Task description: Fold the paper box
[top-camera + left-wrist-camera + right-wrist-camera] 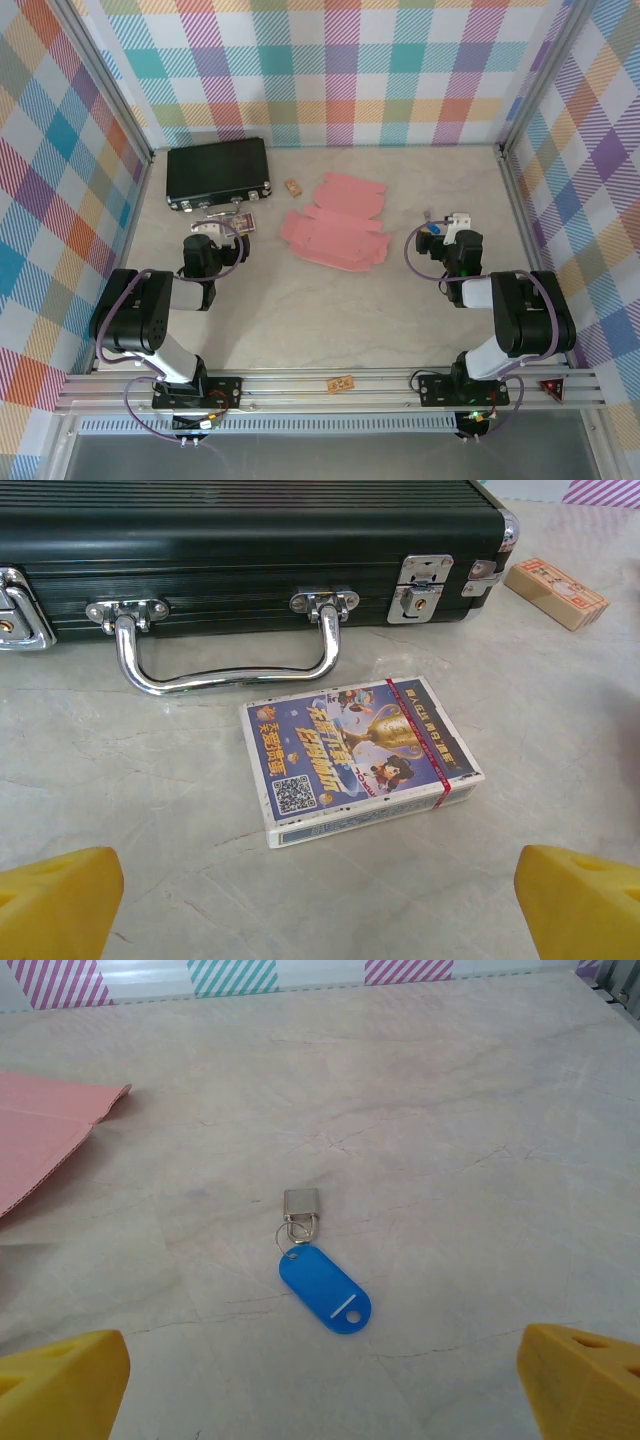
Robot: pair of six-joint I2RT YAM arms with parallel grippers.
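flat paper box [335, 238] lies between the tools, long axis roughly left-right; left tool [215, 230] and right tool [447, 228] both open and empty, about equally near

- The paper box [335, 232] lies flat mid-table. The bare table [330, 320] on its near side, toward the arm bases, is wide and free.
- Left of the paper box, a card pack [360, 755] lies flat just in front of a black case [218, 172]. The case's handle [228, 660] lies in the narrow strip between them.
- Behind and left of the paper box, a small tan block [293, 187] sits near its far flap, by the case's right corner.
- Right of the paper box, a blue key tag [323, 1289] lies low and alone, with open surface around it.
- Beyond the paper box, the table runs free to the back wall [340, 90].
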